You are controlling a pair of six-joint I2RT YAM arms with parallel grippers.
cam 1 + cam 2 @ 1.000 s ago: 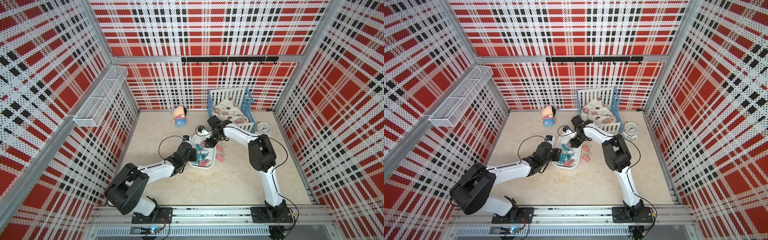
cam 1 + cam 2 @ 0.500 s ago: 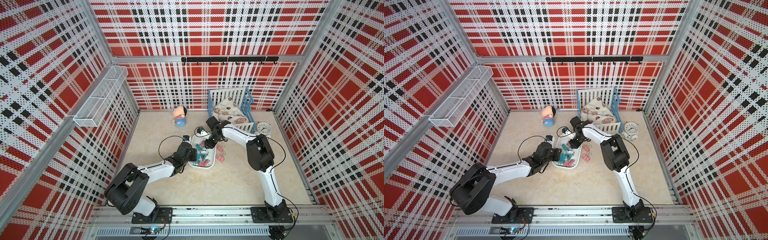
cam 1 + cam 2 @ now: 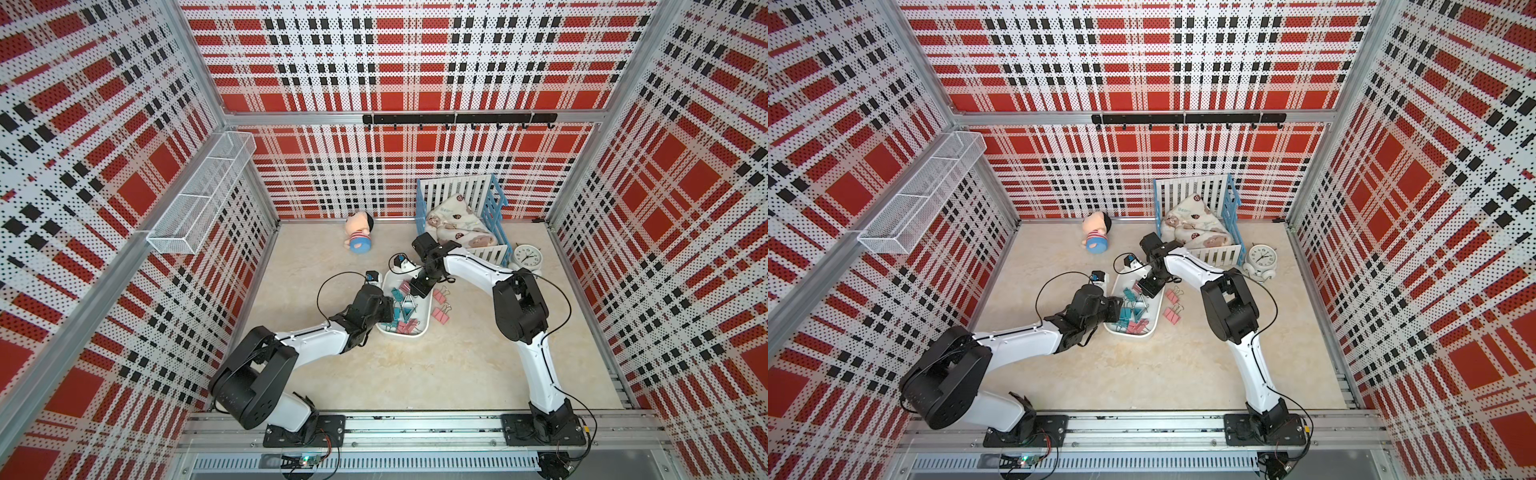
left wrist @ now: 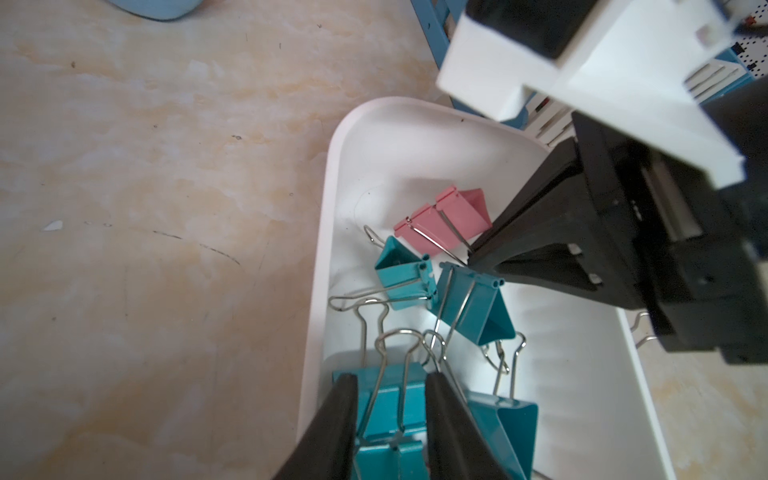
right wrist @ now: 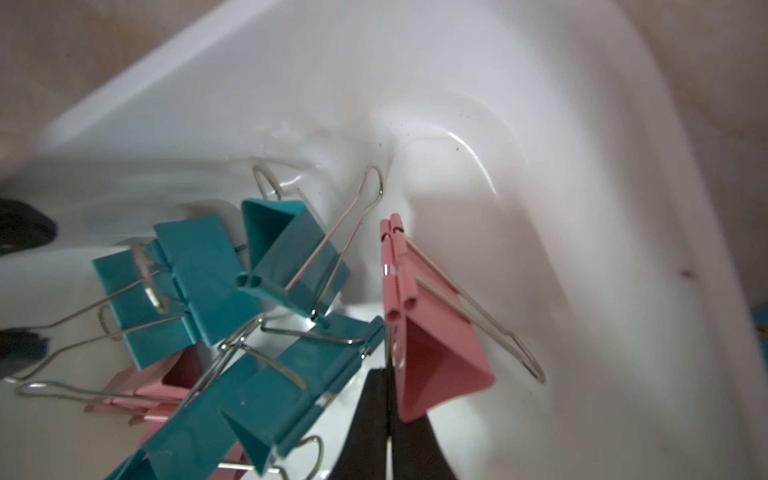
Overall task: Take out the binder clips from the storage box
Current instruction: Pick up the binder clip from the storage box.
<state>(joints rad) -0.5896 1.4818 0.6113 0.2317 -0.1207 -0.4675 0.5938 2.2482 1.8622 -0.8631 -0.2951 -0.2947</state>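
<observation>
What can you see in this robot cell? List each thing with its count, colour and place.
box: one, white, middle of the table
teal clips: at least four, teal, in the box
pink clips: several, pink, in the box
loose clips: two or three, pink, on the table right of the box
doll: one, peach and blue, by the back wall
crib: one, white and blue, back right
blanket: one, cream, in the crib
clock: one, white, beside the crib
basket: one, white wire, left wall
hook rail: one, black, back wall
left gripper: one, black, in the box, part open over a teal clip
right gripper: one, black, in the box, shut on a pink clip's handle
</observation>
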